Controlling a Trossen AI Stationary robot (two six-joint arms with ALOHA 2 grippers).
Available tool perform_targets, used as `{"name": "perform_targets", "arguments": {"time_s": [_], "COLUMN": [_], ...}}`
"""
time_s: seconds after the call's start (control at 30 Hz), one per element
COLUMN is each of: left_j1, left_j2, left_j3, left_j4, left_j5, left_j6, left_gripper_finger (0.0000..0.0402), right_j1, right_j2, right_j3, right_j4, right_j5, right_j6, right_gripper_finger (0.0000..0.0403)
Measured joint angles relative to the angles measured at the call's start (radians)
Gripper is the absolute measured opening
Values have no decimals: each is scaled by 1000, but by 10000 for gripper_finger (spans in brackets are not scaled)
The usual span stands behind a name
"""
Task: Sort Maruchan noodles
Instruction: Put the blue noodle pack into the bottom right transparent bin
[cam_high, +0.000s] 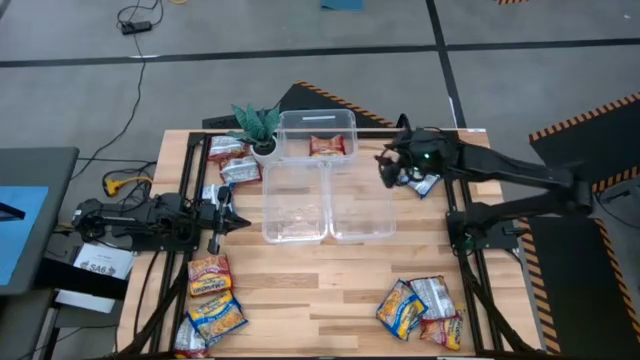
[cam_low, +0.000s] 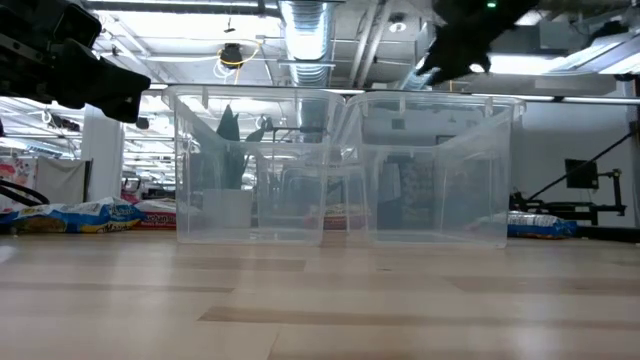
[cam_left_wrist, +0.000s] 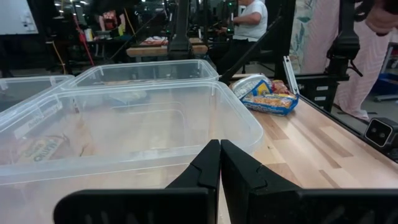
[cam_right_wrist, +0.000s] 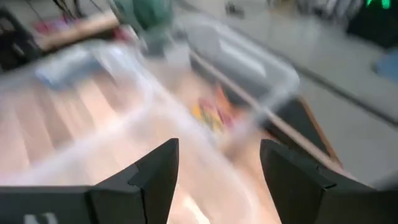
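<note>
While the right gripper's (cam_high: 388, 170) fingers stand apart, a red packet (cam_high: 327, 146) lies crosswise in the far bin (cam_high: 318, 121).

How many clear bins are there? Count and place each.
3. The far bin sits beside the plant, holding a red packet; the left bin and right bin stand side by side in front of it.

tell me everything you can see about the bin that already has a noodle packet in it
The far bin is a clear plastic tub, rectangular with rounded corners and a lipped rim, upright on the wooden table. It sits behind two similar clear bins, beside the small potted plant. One red-and-yellow noodle packet lies flat on its floor. Neither gripper touches it.
</note>
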Motion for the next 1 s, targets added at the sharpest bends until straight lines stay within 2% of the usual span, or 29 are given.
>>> {"name": "perform_targets", "arguments": {"time_s": [0.17,0.33,0.57,0.73,1.0], "left_j1": [0,0,0,0,0], "left_j2": [0,0,0,0,0], "left_j3": [0,0,0,0,0], "left_j4": [3,3,3,3,3], "left_j5": [-24,-24,-20,-19,-19], "left_j6": [0,-10,-105,-94,-103], "left_gripper_finger": [0,0,0,0,0], "right_j1": [5,4,-38,-116,-238], "right_j2": [-65,-62,-58,-59,-56], "right_j3": [-2,-23,-193,-293,-367], "right_j4": [-310,-536,-530,-515,-249], "right_j5": [78,83,82,81,60], "right_j6": [173,349,437,441,469], "right_gripper_finger": [248,248,248,248,248]}}
